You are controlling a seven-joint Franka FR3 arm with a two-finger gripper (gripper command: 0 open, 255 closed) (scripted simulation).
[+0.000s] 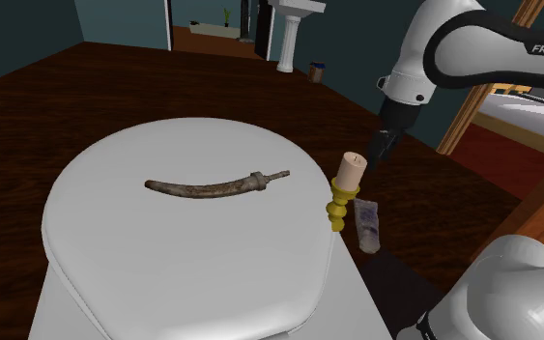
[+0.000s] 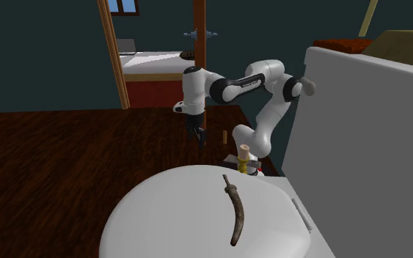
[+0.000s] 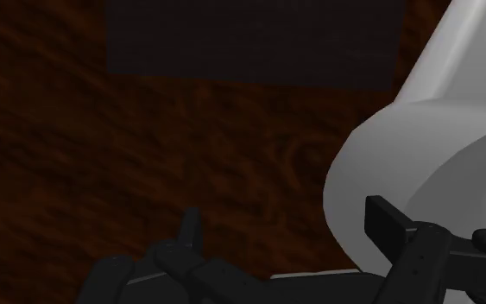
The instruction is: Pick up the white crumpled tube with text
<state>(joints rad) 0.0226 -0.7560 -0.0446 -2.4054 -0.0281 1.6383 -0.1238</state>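
The white crumpled tube point(image 1: 366, 224) with faint bluish print lies beside the white toilet lid point(image 1: 163, 270), right beside a yellow candle holder point(image 1: 338, 205). My black gripper point(image 1: 381, 145) hovers above the dark wood floor, beyond the candle point(image 1: 352, 170) and higher than the tube. In the second exterior view the gripper point(image 2: 199, 136) hangs to the left of the candle point(image 2: 244, 155). In the wrist view the gripper point(image 3: 288, 231) is open; only floor and the white rounded toilet edge point(image 3: 422, 147) lie past its fingers.
A long curved brown tool point(image 1: 212, 186) lies across the middle of the lid, seen too as the tool point(image 2: 235, 212). A white cistern point(image 2: 366, 139) rises at the second exterior view's right. A bed point(image 2: 153, 69) and wooden posts stand behind the arm.
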